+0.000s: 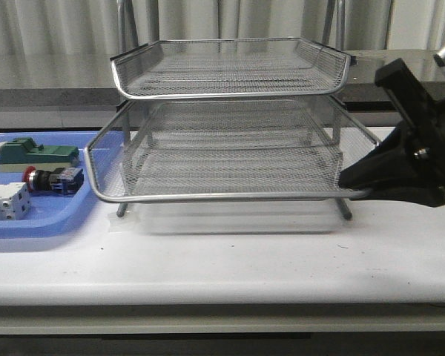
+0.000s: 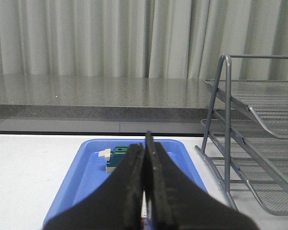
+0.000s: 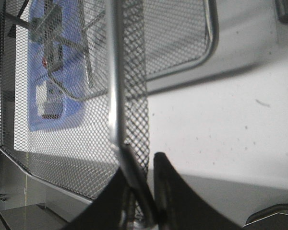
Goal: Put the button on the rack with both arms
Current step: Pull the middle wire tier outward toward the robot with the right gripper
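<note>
White bench (image 1: 230, 267) carries everything. Rack (image 1: 230, 126), two wire-mesh tiers, sits mid-bench; lower tray pulled out toward the camera past the top one. Right tool (image 1: 350, 182) is at the front right corner of that lower tray, fingers pinched on the rim wire and mesh wall; the right wrist view shows the rim (image 3: 116, 96) running between the fingers (image 3: 137, 191), narrow gap, gripping the tray edge. Blue plastic tray (image 1: 30, 222) lies on the far side of the rack from the right tool, at the bench's left end, just beside the rack. Left tool (image 2: 148, 191) not seen in the front view; in its wrist view the fingers are pressed together, nothing between them, hanging over the near end of the blue tray. Green block (image 1: 37, 154) lies at the tray's back, beyond the left tool. White terminal block (image 1: 6, 202) is at the front. Button (image 1: 53, 179) lies on its side between the two, red head pointing away from the rack, well apart from the right tool, untouched.
</note>
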`<state>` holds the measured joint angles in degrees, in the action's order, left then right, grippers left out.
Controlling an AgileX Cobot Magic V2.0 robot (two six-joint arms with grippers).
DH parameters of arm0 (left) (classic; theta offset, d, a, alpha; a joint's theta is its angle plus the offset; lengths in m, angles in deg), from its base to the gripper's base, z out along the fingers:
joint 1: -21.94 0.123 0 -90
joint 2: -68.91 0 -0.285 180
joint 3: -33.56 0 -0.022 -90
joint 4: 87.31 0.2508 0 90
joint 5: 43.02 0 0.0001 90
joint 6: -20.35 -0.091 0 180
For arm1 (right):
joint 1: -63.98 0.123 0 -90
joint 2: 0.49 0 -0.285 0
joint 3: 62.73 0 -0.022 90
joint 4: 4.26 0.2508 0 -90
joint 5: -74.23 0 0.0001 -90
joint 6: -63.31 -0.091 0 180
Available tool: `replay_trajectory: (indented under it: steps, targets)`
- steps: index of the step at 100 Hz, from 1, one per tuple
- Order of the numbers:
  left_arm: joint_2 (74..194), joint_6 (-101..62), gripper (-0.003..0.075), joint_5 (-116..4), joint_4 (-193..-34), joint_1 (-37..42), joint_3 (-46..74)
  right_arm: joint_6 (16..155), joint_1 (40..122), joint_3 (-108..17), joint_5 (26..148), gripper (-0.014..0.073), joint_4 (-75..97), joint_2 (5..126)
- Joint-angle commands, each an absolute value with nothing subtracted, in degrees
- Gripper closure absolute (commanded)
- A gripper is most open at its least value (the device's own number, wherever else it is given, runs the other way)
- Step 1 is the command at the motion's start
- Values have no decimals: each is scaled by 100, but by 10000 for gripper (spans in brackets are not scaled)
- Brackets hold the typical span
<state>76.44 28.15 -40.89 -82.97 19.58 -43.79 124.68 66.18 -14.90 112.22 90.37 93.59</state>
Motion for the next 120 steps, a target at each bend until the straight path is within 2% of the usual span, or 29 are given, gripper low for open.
replay_trajectory:
  steps: [1, 27, 34, 44, 61, 68, 96, 120]
  targets:
    - [7485, 2857, 740, -3659, -8348, 1958, -4623, 12545, 6619, -1256, 11144, 661, 8637, 8980]
    - [7485, 2857, 740, -3659, -8348, 1958, -4623, 12545, 6619, -1063, 11059, 659, 8655, 8445]
    - [7485, 2857, 740, -3659, -8348, 1958, -4623, 12545, 6619, -1063, 11018, 624, 8666, 8404]
    - [7485, 2857, 740, -3659, -8348, 1958, -4623, 12545, 6619, -1063, 11004, 489, 8666, 8399]
    - [7485, 2857, 740, -3659, -8348, 1958, -4623, 12545, 6619, -1076, 10975, 155, 8666, 8332]
    - [7485, 2857, 740, -3659, -8348, 1958, -4623, 12545, 6619, -1076, 10875, 83, 8666, 8189]
    - [7485, 2857, 740, -3659, -8348, 1958, -4623, 12428, 6609, -1081, 10133, 77, 8118, 7101]
    - [7485, 2857, 740, -3659, -8348, 1958, -4623, 11902, 6577, -1322, 9794, 77, 6740, 6027]
